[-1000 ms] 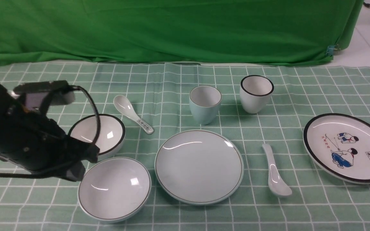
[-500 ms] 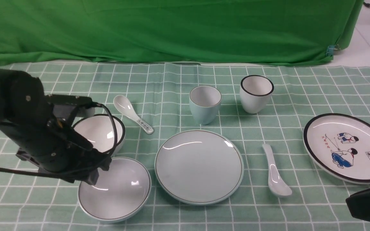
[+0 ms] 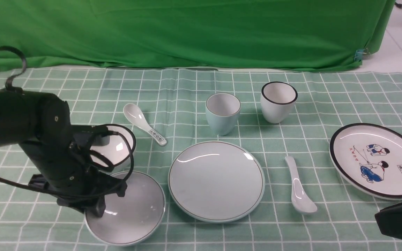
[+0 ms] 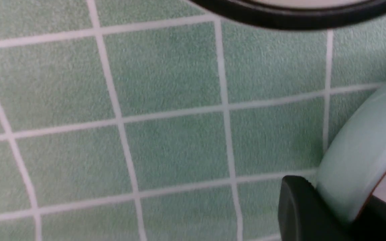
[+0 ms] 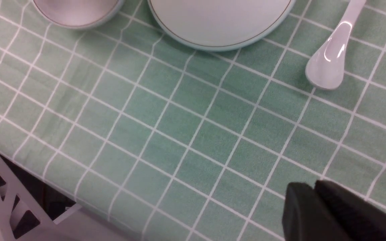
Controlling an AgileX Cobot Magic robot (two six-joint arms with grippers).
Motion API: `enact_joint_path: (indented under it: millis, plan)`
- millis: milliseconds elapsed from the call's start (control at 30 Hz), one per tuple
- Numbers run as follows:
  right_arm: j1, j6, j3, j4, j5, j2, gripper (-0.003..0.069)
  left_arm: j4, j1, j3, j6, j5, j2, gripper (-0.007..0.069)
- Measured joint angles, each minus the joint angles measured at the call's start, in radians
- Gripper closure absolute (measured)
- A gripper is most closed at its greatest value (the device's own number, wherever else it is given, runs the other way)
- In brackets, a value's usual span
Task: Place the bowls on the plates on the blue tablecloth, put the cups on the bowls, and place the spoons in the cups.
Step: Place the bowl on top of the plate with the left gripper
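Note:
My left gripper is shut on the near-left rim of the pale blue bowl, which looks slightly tipped. In the left wrist view one finger presses the bowl's outer wall. Behind it sits the black-rimmed white bowl. The pale blue plate lies mid-cloth and the cartoon plate at the right. The blue cup and the white cup stand behind. One spoon lies left and the plain spoon right. My right gripper is shut and empty, raised at the front right.
The gridded blue tablecloth covers the table, with the green backdrop behind. In the right wrist view the cloth's near edge hangs over a white frame. A cable loops from my left wrist over the bowls.
My left gripper came down onto the pale blue bowl's rim and closed on it; the bowl has tipped slightly. The right arm has come into view at the bottom right.

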Motion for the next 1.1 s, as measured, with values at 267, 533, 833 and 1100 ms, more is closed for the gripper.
enact_joint_path:
  millis: [267, 533, 833, 1100]
  plan:
    - [0.0, -0.003, 0.0, -0.002, -0.032, 0.0, 0.0571, -0.159, -0.078, -0.052, 0.079, -0.045, -0.149, 0.0598]
    - [0.0, -0.011, 0.0, -0.006, -0.026, 0.0, 0.0554, -0.237, -0.22, -0.3, 0.056, -0.05, 0.126, 0.0598]
    - [0.0, -0.018, 0.0, -0.026, -0.026, 0.0, 0.0544, -0.258, -0.22, -0.426, 0.063, -0.006, 0.301, 0.0598]
    - [0.0, -0.018, 0.0, -0.032, -0.034, 0.0, 0.0533, -0.242, -0.22, -0.43, 0.063, -0.024, 0.323, 0.057]
